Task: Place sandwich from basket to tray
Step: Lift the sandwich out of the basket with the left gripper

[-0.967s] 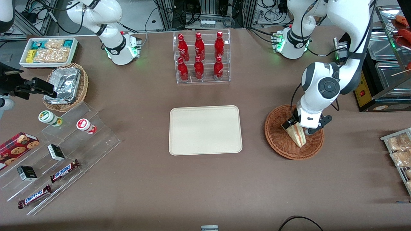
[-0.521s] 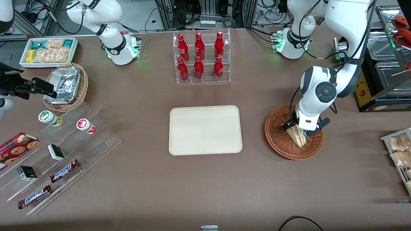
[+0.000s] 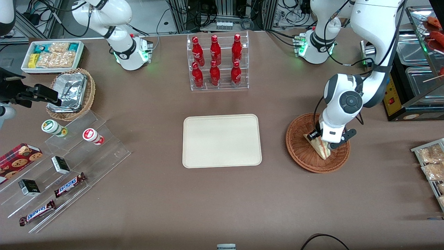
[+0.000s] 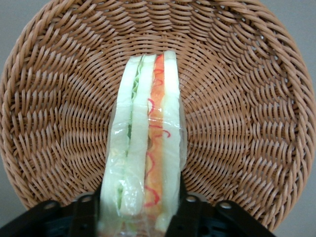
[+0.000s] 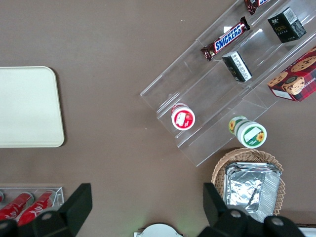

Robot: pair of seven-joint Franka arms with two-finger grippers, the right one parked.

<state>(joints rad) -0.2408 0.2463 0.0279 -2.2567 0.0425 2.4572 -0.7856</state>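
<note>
Clamped on the wrapped sandwich (image 3: 321, 147) inside the basket (image 3: 302, 152), right of frame, the gripper (image 3: 325, 140) faces the bare tray (image 3: 222, 140) at centre.

White jointed arm (image 3: 347, 100), black fingers (image 4: 192, 217)

Two chocolate bars (image 3: 70, 184) (image 3: 37, 213) lying on a clear acrylic stepped display stand (image 3: 66, 166) toward the parked arm's end of the table carry the brand name "SNICKERS" in blue lettering; the same word reads on one bar (image 5: 231, 37) in the right wrist view. No other lettering is legible.
</note>
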